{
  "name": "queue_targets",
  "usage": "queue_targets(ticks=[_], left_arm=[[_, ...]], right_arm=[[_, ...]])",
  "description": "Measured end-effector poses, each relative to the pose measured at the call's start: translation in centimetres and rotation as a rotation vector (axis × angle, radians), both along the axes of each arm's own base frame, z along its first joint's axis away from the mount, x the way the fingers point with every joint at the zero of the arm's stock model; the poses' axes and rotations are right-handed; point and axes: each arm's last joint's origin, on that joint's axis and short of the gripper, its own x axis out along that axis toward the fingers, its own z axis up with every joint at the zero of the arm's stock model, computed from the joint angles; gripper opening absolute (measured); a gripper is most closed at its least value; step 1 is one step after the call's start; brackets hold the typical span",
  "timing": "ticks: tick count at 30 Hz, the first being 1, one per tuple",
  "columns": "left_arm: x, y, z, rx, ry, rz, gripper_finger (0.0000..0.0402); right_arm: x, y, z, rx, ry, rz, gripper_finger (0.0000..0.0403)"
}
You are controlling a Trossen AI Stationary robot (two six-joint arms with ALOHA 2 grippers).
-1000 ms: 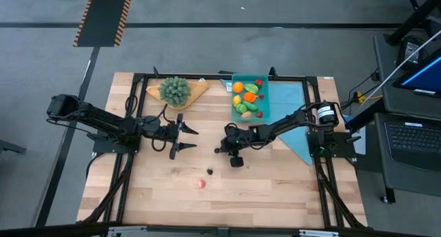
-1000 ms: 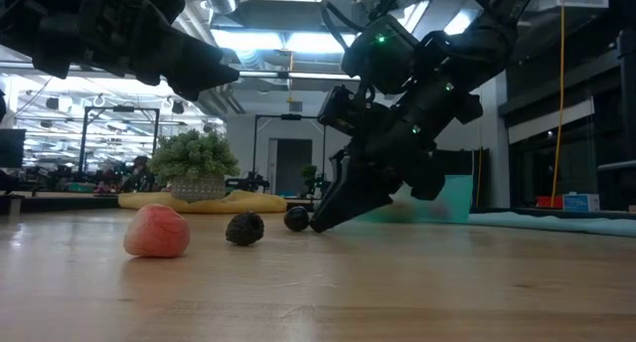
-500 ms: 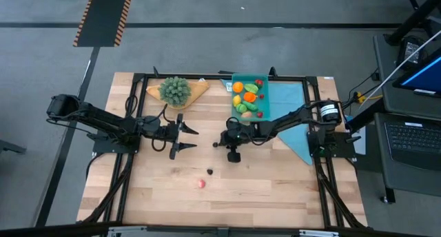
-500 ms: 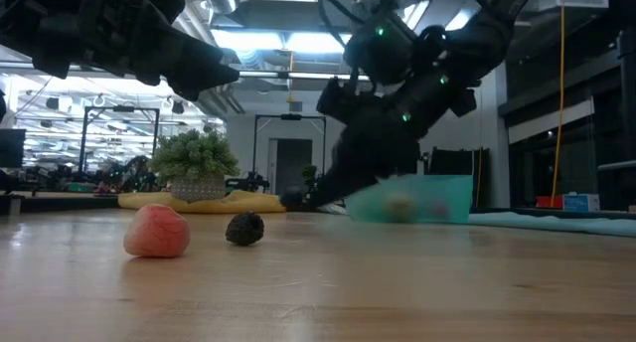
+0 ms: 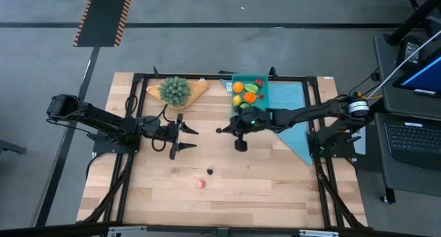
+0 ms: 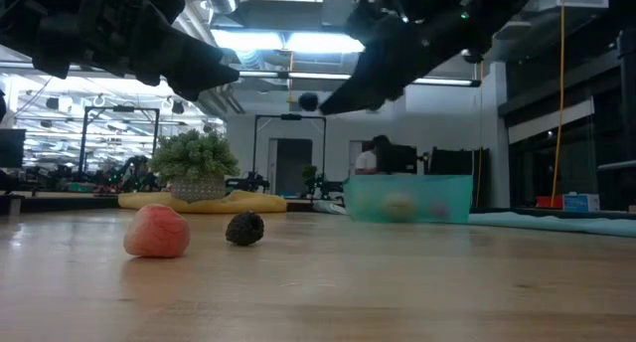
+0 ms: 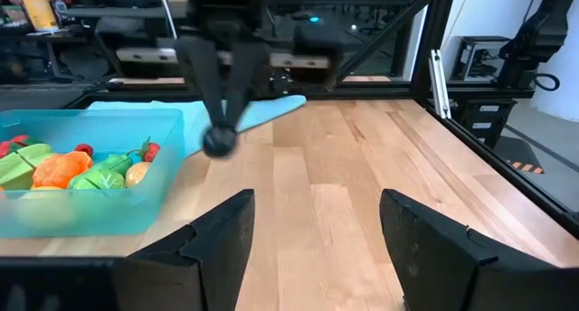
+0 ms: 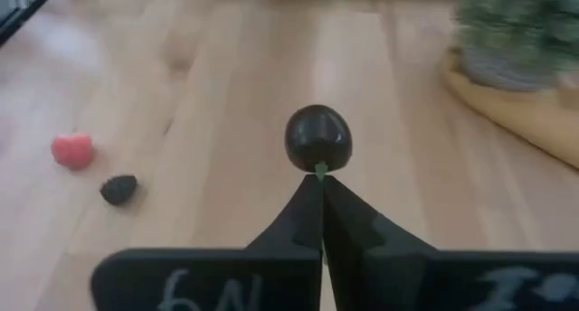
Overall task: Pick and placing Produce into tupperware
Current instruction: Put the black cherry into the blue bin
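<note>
A small dark round fruit with a short green stem hangs in the air off the tips of my right gripper, which is shut on it above the table's middle, just near of the tupperware. The teal box holds several orange, green, yellow and red pieces. A red piece and a dark knobbly piece rest on the wood nearer the front. My left gripper stands open left of centre, with nothing between its fingers. My right gripper pinches the fruit's green stem between its two fingertips, only at their free ends. The fingers slant downward from the table's right side. The fruit sticks out beyond the tips, lifted well clear of the table.
A bushy green plant on a tan cloth stands at the far left. A light-blue cloth lies right of the tupperware under my right arm. Bare wood stretches across the near half around the two loose pieces.
My right gripper has risen from the tabletop and drawn toward the far edge and the tupperware, carrying the dark round fruit. The fruit, which sat on the wood a second ago, now hangs clear of it.
</note>
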Motion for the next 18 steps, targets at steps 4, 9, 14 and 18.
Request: queue_targets(ticks=[4,9,14,18], left_arm=[[0.0,0.0,0.0,0.0,0.002,0.0,0.0231],[0.0,0.0,0.0,0.002,0.005,0.0,0.0231],[0.0,0.1,0.0,0.007,0.005,0.004,0.0231],[0.0,0.1,-0.1,0.007,0.005,0.003,0.0231]], right_arm=[[-2.4,-1.0,0.4,0.019,-0.072,-0.052,0.0002],[-5.9,-1.7,0.0,0.036,-0.214,-0.096,0.0002],[-8.8,-1.6,-0.5,0.026,-0.337,-0.099,0.0002],[-10.7,-1.3,-1.6,0.027,-0.418,-0.096,0.0002]])
